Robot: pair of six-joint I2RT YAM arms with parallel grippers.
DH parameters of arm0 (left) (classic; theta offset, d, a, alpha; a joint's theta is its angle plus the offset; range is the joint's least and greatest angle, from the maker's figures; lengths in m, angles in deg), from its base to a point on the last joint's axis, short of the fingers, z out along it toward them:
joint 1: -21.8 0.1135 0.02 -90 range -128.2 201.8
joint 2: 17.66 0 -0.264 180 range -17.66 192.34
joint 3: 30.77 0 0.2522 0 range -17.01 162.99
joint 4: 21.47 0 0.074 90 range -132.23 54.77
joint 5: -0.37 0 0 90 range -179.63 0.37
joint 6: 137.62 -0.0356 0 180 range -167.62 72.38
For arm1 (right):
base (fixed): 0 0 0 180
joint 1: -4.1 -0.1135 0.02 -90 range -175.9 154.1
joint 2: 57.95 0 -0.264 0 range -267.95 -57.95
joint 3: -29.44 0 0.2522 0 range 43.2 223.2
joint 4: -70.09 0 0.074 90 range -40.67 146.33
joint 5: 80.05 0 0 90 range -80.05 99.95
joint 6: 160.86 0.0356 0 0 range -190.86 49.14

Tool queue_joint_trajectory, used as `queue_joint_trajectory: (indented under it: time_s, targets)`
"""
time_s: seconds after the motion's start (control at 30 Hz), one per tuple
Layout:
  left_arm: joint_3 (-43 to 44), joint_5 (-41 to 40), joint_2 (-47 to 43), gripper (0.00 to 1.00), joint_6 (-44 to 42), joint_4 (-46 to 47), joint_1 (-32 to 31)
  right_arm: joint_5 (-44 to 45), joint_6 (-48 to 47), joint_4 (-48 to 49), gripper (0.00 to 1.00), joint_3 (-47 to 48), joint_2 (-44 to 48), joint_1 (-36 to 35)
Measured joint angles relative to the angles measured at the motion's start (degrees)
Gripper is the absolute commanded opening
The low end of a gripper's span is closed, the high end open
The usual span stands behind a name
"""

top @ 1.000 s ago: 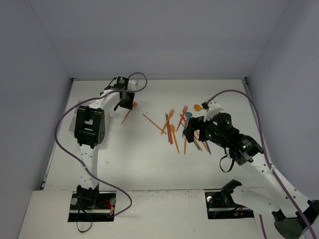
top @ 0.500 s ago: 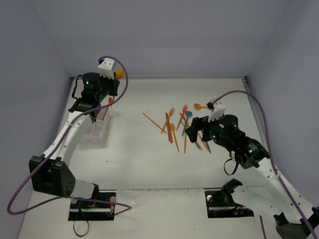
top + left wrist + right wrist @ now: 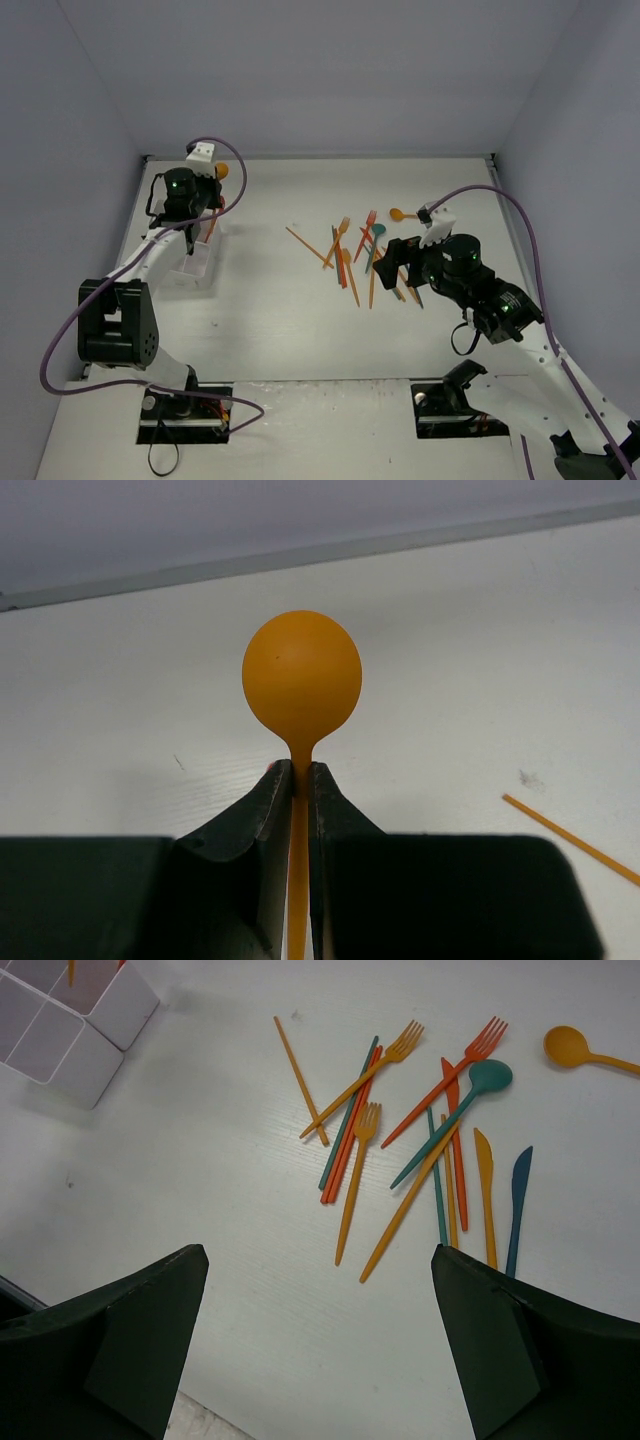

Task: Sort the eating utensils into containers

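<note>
My left gripper [image 3: 300, 770] is shut on the thin handle of an orange spoon [image 3: 301, 675], whose round bowl sticks out past the fingertips. In the top view this gripper [image 3: 212, 195] holds the spoon [image 3: 221, 171] over the far end of the white compartment box [image 3: 193, 262] at the table's left. The other utensils [image 3: 358, 255] lie in a loose pile mid-table: orange, red and teal forks, knives, sticks and a teal spoon [image 3: 485, 1075]. My right gripper [image 3: 318, 1255] is open and empty above the table, just near of the pile [image 3: 400, 1150]; it also shows in the top view [image 3: 383, 262].
An orange spoon [image 3: 570, 1047] lies alone at the pile's far right. A lone orange stick [image 3: 305, 246] lies left of the pile. The box's corner [image 3: 75, 1015] shows at the top left of the right wrist view. Grey walls enclose the table.
My left arm has risen and moved a little left from just right of the box, carrying the orange spoon. My right gripper has hardly moved.
</note>
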State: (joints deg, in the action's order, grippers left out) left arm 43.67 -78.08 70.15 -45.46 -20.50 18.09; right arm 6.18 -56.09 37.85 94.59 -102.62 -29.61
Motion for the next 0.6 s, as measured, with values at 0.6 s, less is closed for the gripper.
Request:
queue_joint_trajectory:
  time_s: [0.6]
  targets:
    - [-5.94, -3.26, 4.93, 0.02, 1.68, 13.86, 3.36, 0.04, 0.07, -0.26, 0.93, -1.93, 1.72, 0.0]
